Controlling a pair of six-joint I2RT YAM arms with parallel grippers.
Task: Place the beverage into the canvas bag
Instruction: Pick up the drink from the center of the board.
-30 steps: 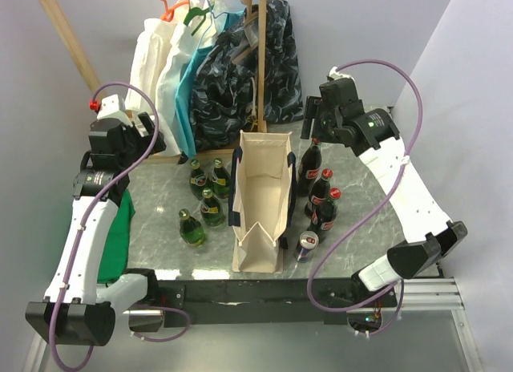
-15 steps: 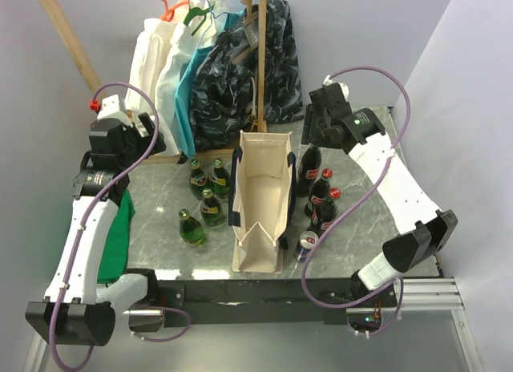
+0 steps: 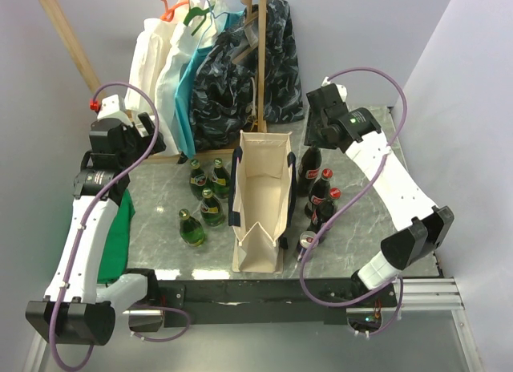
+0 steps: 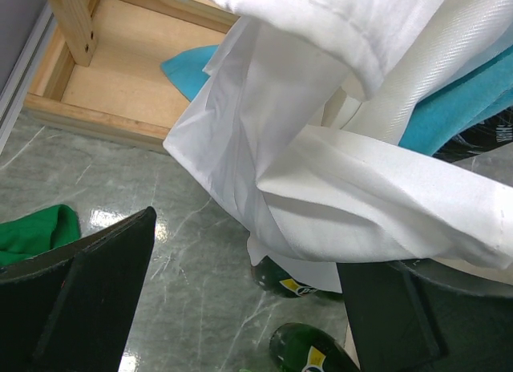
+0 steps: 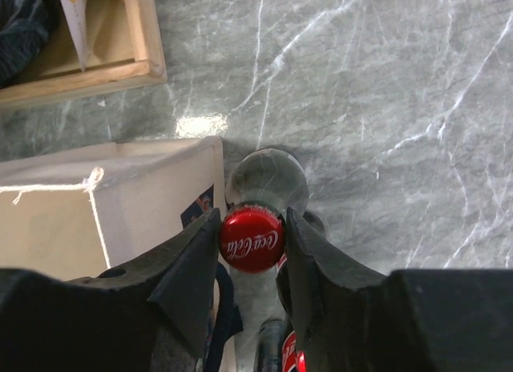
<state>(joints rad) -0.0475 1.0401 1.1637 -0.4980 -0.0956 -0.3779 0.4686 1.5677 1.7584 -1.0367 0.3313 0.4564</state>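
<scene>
Cola bottle [image 5: 252, 240] you're after is standing upright on the table [image 5: 385, 83], just to the right of the canvas bag [image 5: 120, 204] near its far right corner, pretty much touching the fabric. Your right tool [image 5: 252, 221] is down over it with one finger on each side of the red cap. Both are still closing in on the cap, so you're not pinching the cap yet.

From above, the bag stands open-mouthed in the middle of the table, its long side running near to far. Two other cola bottles [image 3: 326, 192] sit just nearer than that one, along the bag's right side. A can [image 3: 306, 244] is by the bag's near right corner. Four green bottles [image 3: 202, 197] cluster on the bag's left.

Your left tool [image 4: 248, 252] is spread wide with nothing between the fingers. It's over at the far left by the wooden rack [image 4: 120, 75], with white fabric [image 4: 321, 147] hanging right in front of it. A green cloth [image 4: 32, 228] lies at the table's left edge.
</scene>
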